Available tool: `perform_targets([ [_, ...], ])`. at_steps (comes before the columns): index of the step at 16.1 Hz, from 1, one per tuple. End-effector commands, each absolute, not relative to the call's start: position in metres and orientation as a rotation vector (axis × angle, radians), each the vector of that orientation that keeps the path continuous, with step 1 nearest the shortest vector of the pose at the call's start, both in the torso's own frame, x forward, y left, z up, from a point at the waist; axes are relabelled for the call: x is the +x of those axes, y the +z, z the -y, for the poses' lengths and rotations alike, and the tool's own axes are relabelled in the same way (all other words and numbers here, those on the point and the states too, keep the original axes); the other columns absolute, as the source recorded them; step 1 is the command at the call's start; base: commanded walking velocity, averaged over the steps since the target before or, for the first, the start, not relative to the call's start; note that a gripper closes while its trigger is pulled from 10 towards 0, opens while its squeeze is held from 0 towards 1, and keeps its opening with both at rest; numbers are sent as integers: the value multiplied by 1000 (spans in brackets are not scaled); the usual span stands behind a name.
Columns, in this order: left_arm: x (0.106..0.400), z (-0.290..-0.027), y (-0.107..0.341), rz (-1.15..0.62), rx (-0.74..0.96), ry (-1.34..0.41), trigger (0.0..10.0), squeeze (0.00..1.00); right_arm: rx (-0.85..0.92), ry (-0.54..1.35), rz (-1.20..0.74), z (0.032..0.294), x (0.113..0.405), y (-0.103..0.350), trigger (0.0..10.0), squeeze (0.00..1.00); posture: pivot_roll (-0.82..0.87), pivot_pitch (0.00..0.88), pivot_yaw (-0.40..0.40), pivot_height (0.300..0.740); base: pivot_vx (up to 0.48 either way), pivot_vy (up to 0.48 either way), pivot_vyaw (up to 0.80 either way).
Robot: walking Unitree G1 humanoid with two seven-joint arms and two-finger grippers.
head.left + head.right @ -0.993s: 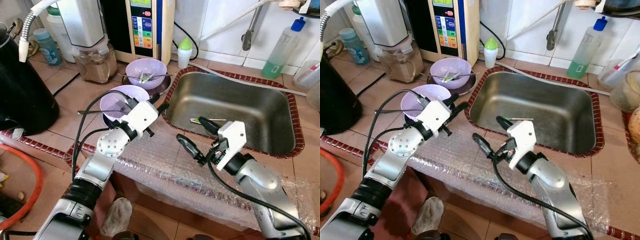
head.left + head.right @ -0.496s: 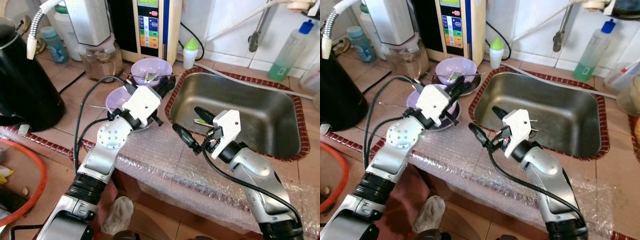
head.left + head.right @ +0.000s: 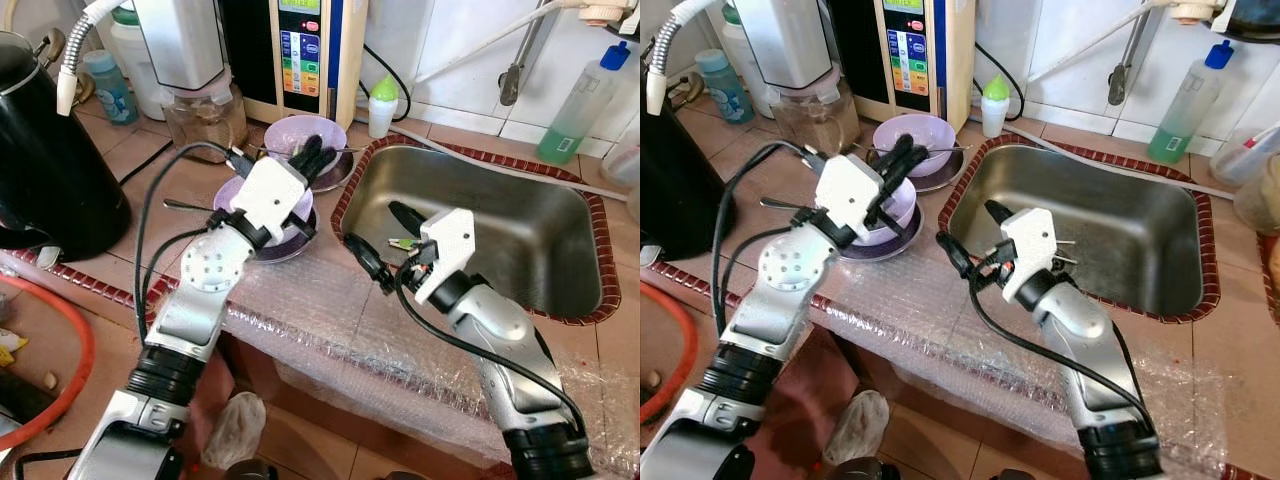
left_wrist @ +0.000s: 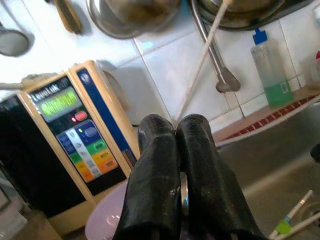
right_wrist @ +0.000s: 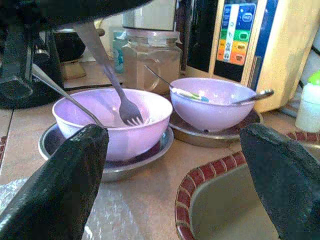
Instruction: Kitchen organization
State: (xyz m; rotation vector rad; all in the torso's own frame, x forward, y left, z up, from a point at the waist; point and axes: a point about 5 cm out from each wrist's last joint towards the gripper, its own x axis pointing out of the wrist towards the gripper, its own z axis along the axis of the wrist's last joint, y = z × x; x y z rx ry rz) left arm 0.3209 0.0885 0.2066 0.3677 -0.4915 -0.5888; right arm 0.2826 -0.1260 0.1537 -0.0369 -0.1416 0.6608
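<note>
**Two purple bowls beside the sink**

The left gripper (image 3: 898, 160) hangs over the near bowl (image 5: 112, 120), its fingers pinched together on a fork (image 5: 121, 101) whose tines dip into that bowl. The far bowl (image 5: 213, 102) sits just behind, on its own metal plate. The right gripper (image 3: 383, 240) hovers at the sink (image 3: 520, 225) rim, fingers spread wide, holding nothing.
</note>
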Motion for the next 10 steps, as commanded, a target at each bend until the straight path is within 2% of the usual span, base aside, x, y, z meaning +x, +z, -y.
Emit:
perform_targets([
  [1,322,-88,225,554,363,-576,0,0,-55,667,153,124,284,155,10000,0,-4,2,14,740,0,0,0],
  [6,321,-92,241,622,346,-528,0,0,-43,654,169,119,290,155,10000,0,-2,2,14,740,0,0,0],
  [7,321,-92,246,636,343,-527,0,0,-38,664,174,118,290,156,10000,267,-2,2,14,740,0,0,0],
  [8,321,-89,258,660,313,-545,0,0,-41,657,182,117,292,157,10000,1000,1,1,19,740,0,0,0],
  [9,321,-86,265,665,275,-569,0,0,-49,646,192,116,293,159,10000,1000,1,1,19,740,0,0,0],
  [10,320,-79,271,639,197,-623,0,0,-60,634,206,116,295,161,10000,502,1,0,18,740,0,0,0],
])
